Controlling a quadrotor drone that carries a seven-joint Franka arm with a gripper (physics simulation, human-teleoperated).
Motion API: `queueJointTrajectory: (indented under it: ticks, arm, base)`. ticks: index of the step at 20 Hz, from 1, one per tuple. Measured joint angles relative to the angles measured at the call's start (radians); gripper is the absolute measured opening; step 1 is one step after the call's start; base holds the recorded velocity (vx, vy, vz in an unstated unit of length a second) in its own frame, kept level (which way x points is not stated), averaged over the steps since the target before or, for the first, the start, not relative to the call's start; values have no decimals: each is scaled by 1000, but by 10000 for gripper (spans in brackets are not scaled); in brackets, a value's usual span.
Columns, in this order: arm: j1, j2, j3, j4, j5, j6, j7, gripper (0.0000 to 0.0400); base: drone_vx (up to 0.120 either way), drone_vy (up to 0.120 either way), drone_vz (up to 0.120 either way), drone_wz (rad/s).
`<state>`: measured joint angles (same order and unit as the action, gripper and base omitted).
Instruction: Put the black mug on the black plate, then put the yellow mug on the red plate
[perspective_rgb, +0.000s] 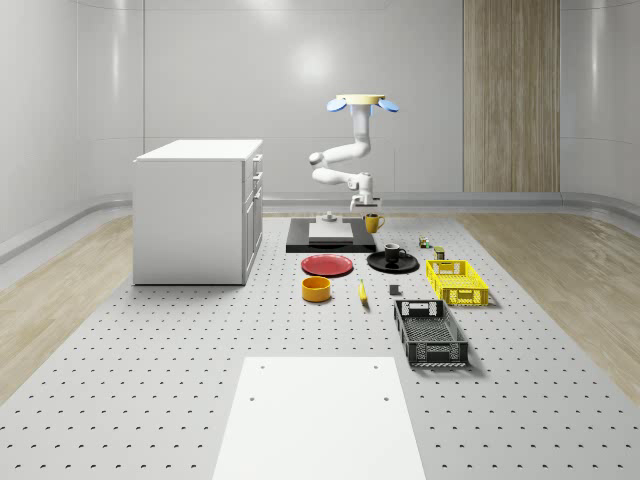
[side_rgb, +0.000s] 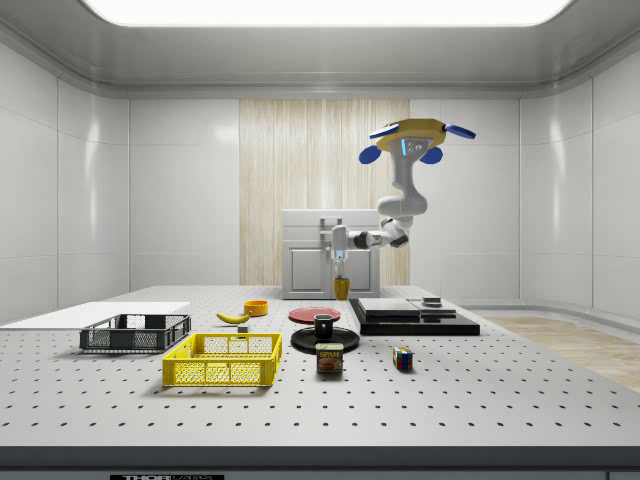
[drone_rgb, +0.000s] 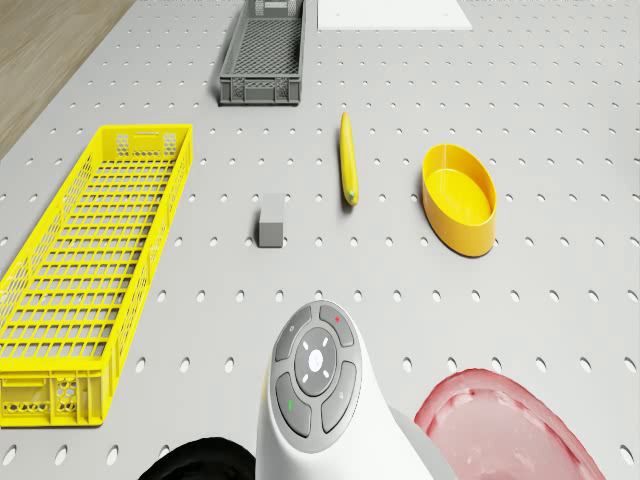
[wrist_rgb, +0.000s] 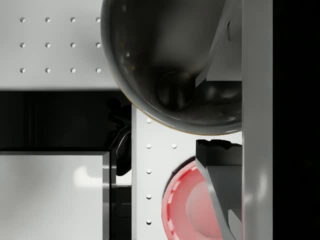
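Observation:
The drone (perspective_rgb: 360, 102) hovers over the back of the table, above the black platform (perspective_rgb: 330, 240). Its arm hangs down, and the gripper (perspective_rgb: 368, 213) is shut on the rim of the yellow mug (perspective_rgb: 373, 223). The side view has the yellow mug (side_rgb: 341, 289) hanging upright a little above the table under the gripper (side_rgb: 341, 274). From the wrist, the mug's dark inside (wrist_rgb: 170, 65) is below me, with the red plate (wrist_rgb: 187, 205) just beyond it. The red plate (perspective_rgb: 327, 265) lies bare. The black mug (perspective_rgb: 392, 252) stands on the black plate (perspective_rgb: 378, 264) beside it.
A white cabinet (perspective_rgb: 200, 210) stands at the whole-scene view's left. In front of the plates lie a yellow bowl (perspective_rgb: 316, 289), a banana (perspective_rgb: 362, 292), a small grey box (drone_rgb: 271, 220), a yellow basket (perspective_rgb: 457, 281) and a dark grey basket (perspective_rgb: 430, 333). A spam can (side_rgb: 329, 358) and a puzzle cube (side_rgb: 402, 358) sit nearby.

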<state>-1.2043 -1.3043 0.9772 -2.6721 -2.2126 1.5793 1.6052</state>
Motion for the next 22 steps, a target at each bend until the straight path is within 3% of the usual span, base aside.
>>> queueJointTrajectory:
  ticks: [18, 22]
  arm:
    - [-3, -4, 1, 0, 2, 3, 2, 100]
    - [-3, -4, 1, 0, 3, 4, 2, 100]
  base:
    - [120, -120, 0, 0]
    - [0, -120, 0, 0]
